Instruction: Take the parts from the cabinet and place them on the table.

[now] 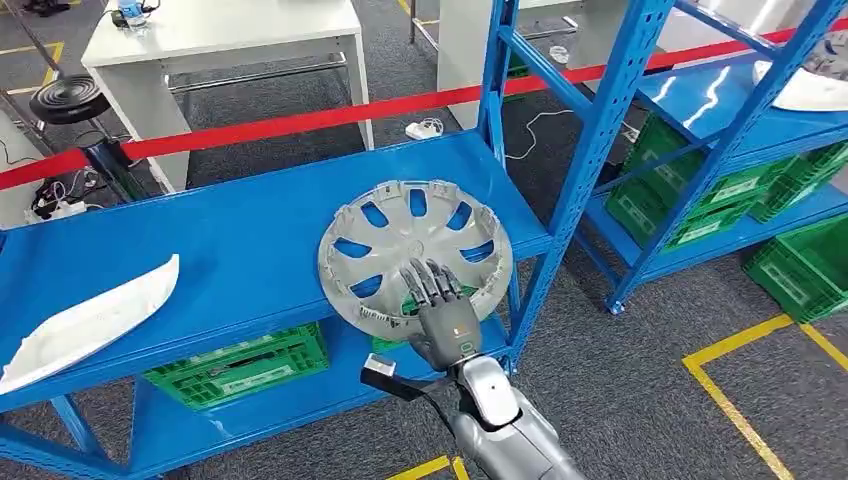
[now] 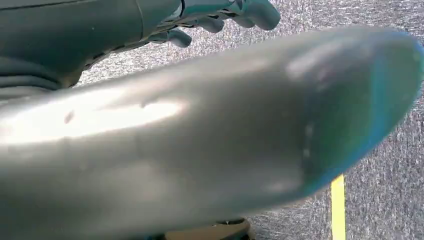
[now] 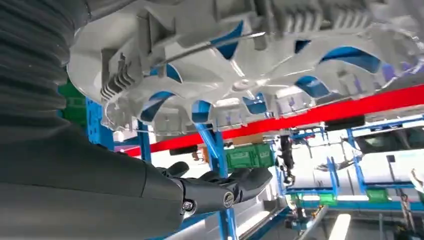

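A grey hubcap lies on the blue shelf of the cabinet, its near rim hanging over the shelf's front edge. My right hand reaches over that near rim with its fingers stretched flat over the hubcap. From the right wrist camera the ribbed hubcap fills the upper half of the frame, and a gap shows between it and the dark fingers. A white curved panel lies at the shelf's left end. My left hand hangs over grey carpet, fingers loosely bent, holding nothing.
Blue uprights stand just right of the hubcap. Green crates sit on the lower shelf, with more crates under the rack on the right, which carries another white part. A red tape barrier runs behind, and white tables stand beyond it.
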